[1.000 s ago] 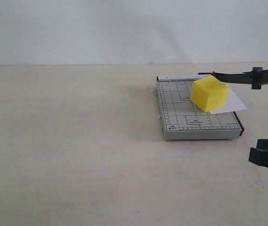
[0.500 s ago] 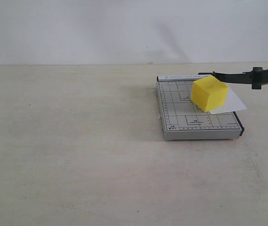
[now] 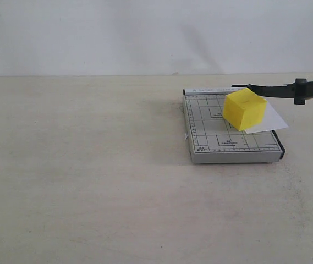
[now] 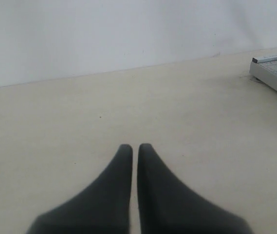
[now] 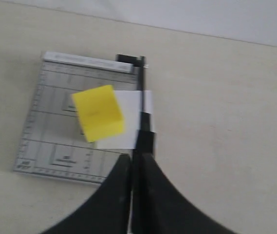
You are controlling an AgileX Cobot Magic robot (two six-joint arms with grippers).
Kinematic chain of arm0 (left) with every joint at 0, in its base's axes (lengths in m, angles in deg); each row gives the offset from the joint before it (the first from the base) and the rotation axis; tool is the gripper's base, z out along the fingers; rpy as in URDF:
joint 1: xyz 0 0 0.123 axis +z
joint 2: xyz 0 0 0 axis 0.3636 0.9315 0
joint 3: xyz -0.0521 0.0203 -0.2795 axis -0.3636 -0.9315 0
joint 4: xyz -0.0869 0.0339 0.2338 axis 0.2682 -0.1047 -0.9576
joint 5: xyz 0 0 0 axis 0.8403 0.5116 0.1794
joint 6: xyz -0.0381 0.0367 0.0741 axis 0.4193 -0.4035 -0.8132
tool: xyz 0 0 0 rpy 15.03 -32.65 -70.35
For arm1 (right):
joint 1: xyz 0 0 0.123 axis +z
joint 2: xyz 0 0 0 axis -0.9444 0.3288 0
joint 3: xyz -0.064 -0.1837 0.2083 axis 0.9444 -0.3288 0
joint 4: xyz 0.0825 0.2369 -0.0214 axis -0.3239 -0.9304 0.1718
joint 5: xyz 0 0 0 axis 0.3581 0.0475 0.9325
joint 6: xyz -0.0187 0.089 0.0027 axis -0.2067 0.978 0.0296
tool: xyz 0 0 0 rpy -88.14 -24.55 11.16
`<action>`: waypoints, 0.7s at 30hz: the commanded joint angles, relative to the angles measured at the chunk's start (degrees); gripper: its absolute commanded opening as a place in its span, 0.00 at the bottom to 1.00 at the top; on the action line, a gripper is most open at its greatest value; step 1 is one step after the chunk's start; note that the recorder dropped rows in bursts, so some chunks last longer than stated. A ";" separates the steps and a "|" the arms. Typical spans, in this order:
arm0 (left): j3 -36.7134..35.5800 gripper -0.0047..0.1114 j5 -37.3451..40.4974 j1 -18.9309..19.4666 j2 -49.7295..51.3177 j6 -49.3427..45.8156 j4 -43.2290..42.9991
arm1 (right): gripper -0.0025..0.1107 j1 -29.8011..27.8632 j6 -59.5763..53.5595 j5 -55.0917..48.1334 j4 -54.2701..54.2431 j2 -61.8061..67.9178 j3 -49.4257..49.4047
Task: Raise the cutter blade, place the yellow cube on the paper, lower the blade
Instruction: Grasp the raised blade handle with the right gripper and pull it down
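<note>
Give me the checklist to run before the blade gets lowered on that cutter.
1. Is the yellow cube on the paper? Ok.
2. Is the cube clear of the cutter blade? Ok. The right wrist view shows a strip of paper between them.
3. Is the blade raised? Ok. Its handle is up off the cutter base.
4. Does the right hand grip the handle? Not ok. Its fingers are together on nothing, and it sits high in the corner of the exterior view.
5. Is the left hand out of the way? Ok. It is shut and off to the side of the base.
</note>
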State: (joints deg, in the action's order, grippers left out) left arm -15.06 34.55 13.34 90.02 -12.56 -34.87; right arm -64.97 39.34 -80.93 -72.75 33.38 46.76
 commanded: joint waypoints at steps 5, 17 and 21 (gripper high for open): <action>-0.20 0.08 -0.06 0.18 -0.23 0.80 0.35 | 0.51 0.04 1.17 -7.34 -0.17 6.23 4.46; -0.20 0.08 -0.06 0.18 -0.23 0.80 0.35 | 0.52 0.04 1.79 -8.00 -0.54 15.88 4.46; -0.20 0.08 -0.06 0.18 -0.23 0.80 0.35 | 0.52 0.04 1.79 -8.00 -0.54 17.26 4.46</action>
State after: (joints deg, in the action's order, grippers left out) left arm -15.06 34.55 13.34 90.02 -12.45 -34.87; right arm -64.84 41.21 -89.00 -73.45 49.91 50.92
